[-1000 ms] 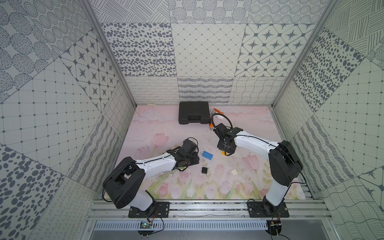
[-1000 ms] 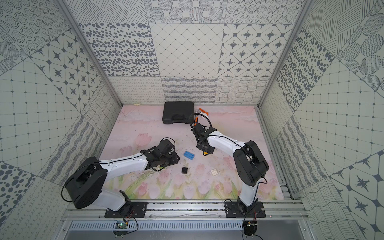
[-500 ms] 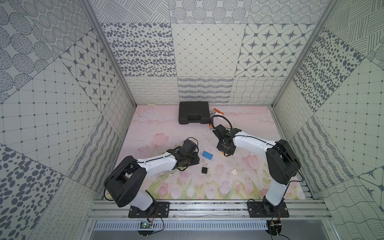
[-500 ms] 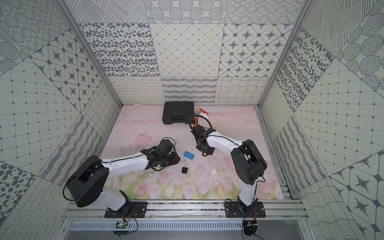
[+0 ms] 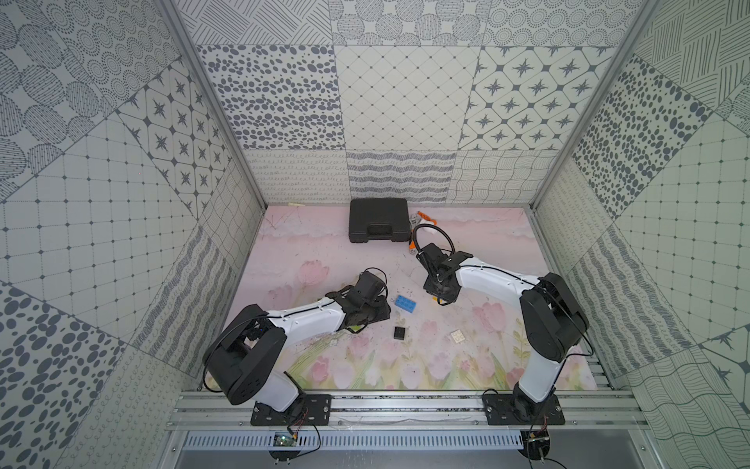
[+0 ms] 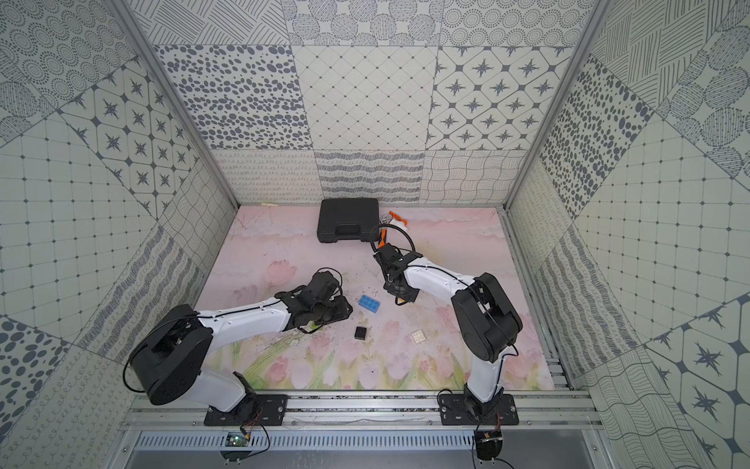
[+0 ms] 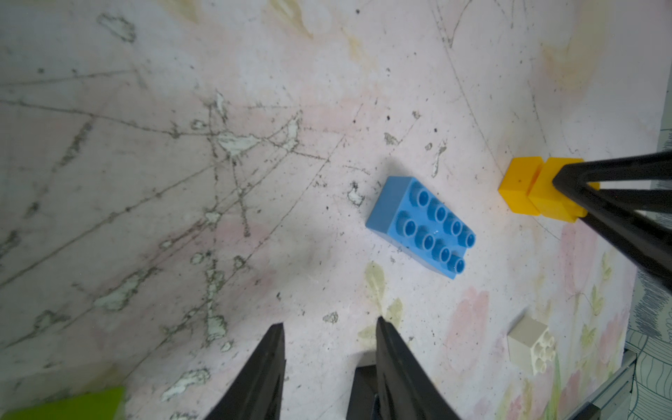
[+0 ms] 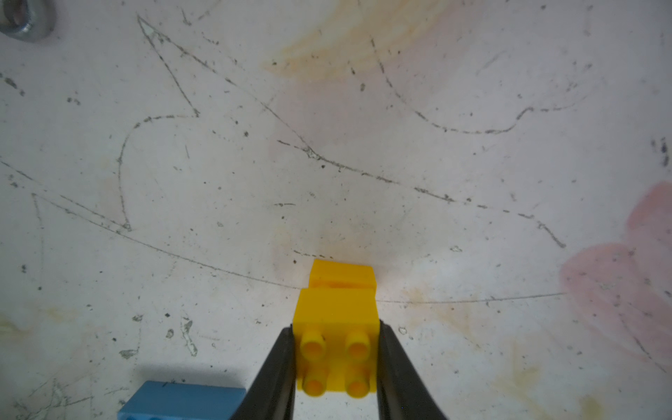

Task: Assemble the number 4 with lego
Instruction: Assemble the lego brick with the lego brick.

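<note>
Right wrist: right tool (image 8: 336, 358) clamps yellow bricks (image 8: 336, 309), shifted slightly; left tool (image 7: 329, 327) apart, empty.

blue brick (image 5: 406, 303) — black brick (image 5: 399, 333), white brick (image 5: 457, 336)

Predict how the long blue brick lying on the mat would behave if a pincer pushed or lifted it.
The blue brick looks like rigid moulded plastic, so it should stay stiff. Lying flat and low, studs up, it would probably slide, not roll or tip. Its smooth, straight sides suggest a fair grip, though a push near one end may turn it on the mat.
</note>
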